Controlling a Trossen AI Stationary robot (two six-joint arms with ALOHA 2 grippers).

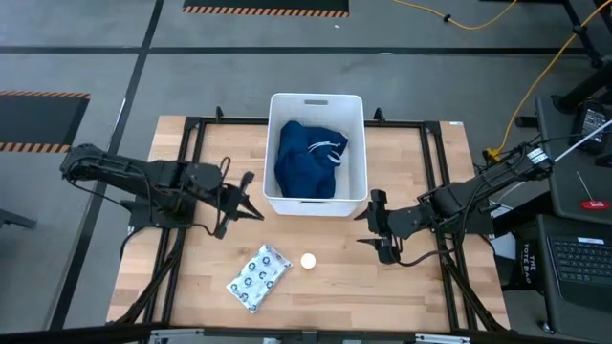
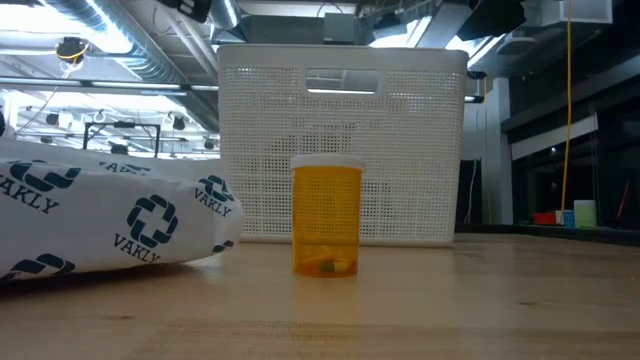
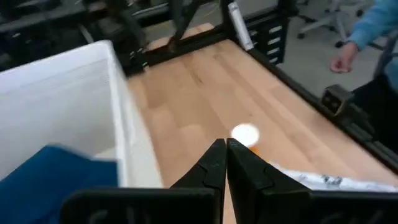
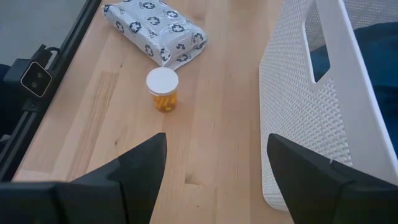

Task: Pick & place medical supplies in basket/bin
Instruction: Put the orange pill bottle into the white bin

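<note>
In the high view, the white tub [image 1: 316,99] is sitting at the frame's centre with the dark blue garment [image 1: 308,159] already lying inside it, while the ring-printed packet [image 1: 258,276] and the amber bottle [image 1: 308,260] are waiting on the wooden table [image 1: 191,277] in the lower middle. The left gripper [image 1: 256,214], fingers pressed together and empty, is hovering left of the tub's near corner; the right gripper [image 1: 376,229], jaws spread and empty, is hanging lower right of it. The bottle looks light, rigid and smooth, likely best pinched across its body below the cap; the packet seems soft and crinkly. The low and wrist views are showing the bottle's amber body [image 2: 326,222]; overhead gives just its white cap. No black block is showing anywhere.
</note>
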